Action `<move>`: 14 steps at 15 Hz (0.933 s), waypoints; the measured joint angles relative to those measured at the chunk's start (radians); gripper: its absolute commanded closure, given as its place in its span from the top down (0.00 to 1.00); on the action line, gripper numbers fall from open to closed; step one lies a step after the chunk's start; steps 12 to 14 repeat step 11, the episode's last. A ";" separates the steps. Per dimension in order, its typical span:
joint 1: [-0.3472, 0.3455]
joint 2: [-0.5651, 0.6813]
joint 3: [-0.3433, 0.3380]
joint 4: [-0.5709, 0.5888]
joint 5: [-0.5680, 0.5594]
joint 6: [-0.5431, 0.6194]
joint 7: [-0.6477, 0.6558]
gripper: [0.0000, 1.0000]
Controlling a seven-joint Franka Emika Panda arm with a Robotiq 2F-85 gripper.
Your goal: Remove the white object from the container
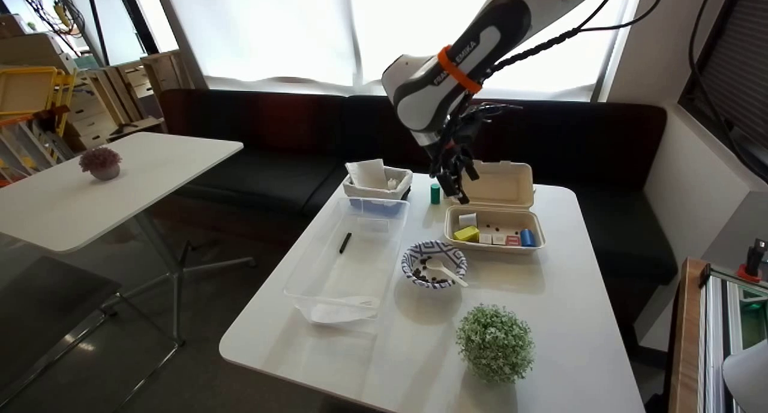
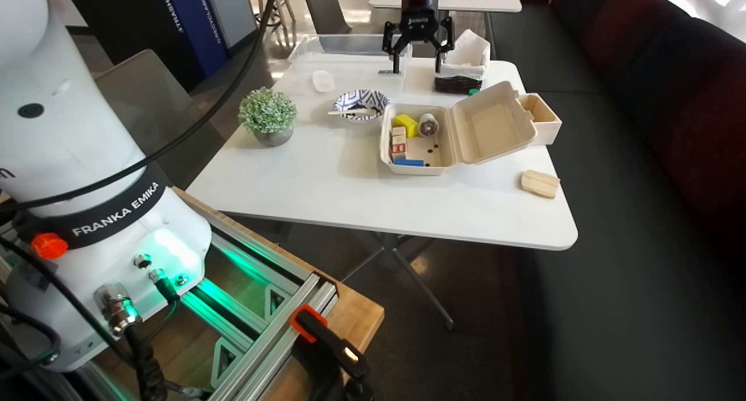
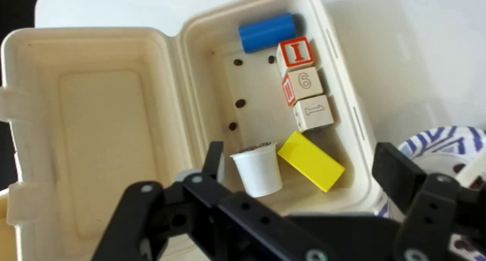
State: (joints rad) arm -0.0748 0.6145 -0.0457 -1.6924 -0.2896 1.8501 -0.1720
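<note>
Patterned bowl (image 2: 361, 94) between whitish dish (image 2: 323, 81) and beige box (image 3: 262, 88).

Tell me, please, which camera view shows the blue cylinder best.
The wrist view, because the blue cylinder appears larger there, with its whole length uncovered. Both exterior views show it much smaller, inside the beige box.

Gripper (image 2: 417, 69): matt black. Below it: beige clamshell (image 3: 262, 86), matt, moulded-pulp look; printed cubes (image 3: 303, 82), wood; yellow block (image 3: 311, 162), smooth, matt. Off to its side: patterned bowl (image 1: 429, 248), smooth. Farther from it: clear bin (image 1: 360, 263), glossy plastic; translucent dish (image 2: 323, 81), small in view, probably plastic.
</note>
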 measured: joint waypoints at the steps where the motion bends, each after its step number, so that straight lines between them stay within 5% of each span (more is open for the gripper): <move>1: -0.013 -0.034 0.002 -0.014 0.041 0.000 -0.006 1.00; 4: -0.054 -0.155 0.008 -0.089 0.148 0.039 -0.044 1.00; 9: -0.094 -0.384 -0.001 -0.319 0.183 0.288 -0.169 1.00; 14: -0.099 -0.431 -0.002 -0.372 0.183 0.318 -0.185 1.00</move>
